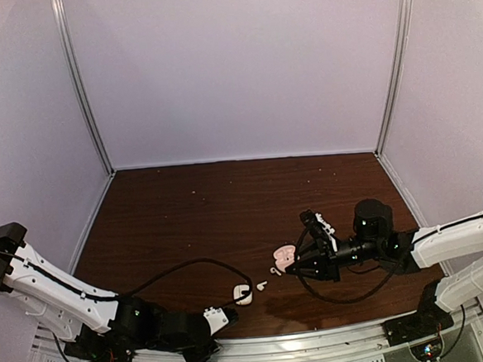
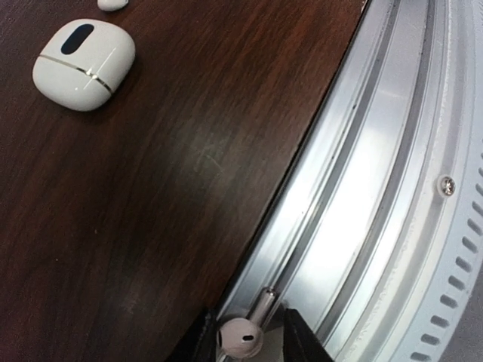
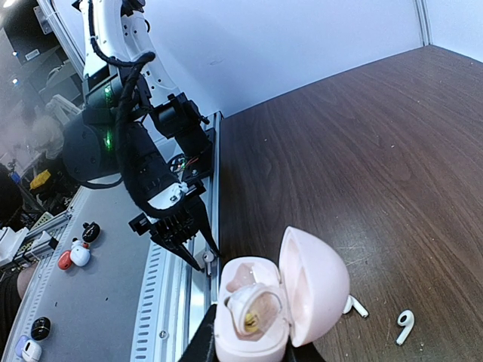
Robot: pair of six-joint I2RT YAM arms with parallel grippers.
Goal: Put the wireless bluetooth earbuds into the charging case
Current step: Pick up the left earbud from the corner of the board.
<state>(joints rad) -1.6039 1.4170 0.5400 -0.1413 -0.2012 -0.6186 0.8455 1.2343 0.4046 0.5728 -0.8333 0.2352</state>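
Observation:
The white charging case (image 1: pixel 243 294) lies closed on the table near the front edge; in the left wrist view (image 2: pixel 83 54) it shows a black oval mark. My left gripper (image 1: pixel 228 315) (image 2: pixel 243 333) is part open around a white earbud (image 2: pixel 241 337), low at the metal front rail. Two more white earbuds (image 1: pixel 261 285) (image 1: pixel 274 271) lie on the table between the case and my right gripper (image 1: pixel 292 264). In the right wrist view they lie at the lower right (image 3: pixel 405 326) (image 3: pixel 355 305). My right gripper (image 3: pixel 253 348) is shut on an open pink clamshell case (image 3: pixel 260 309).
The aluminium rail (image 2: pixel 392 188) runs along the table's front edge, under my left gripper. A black cable (image 1: pixel 189 267) loops over the table left of the white case. White walls enclose the dark wooden table (image 1: pixel 227 207).

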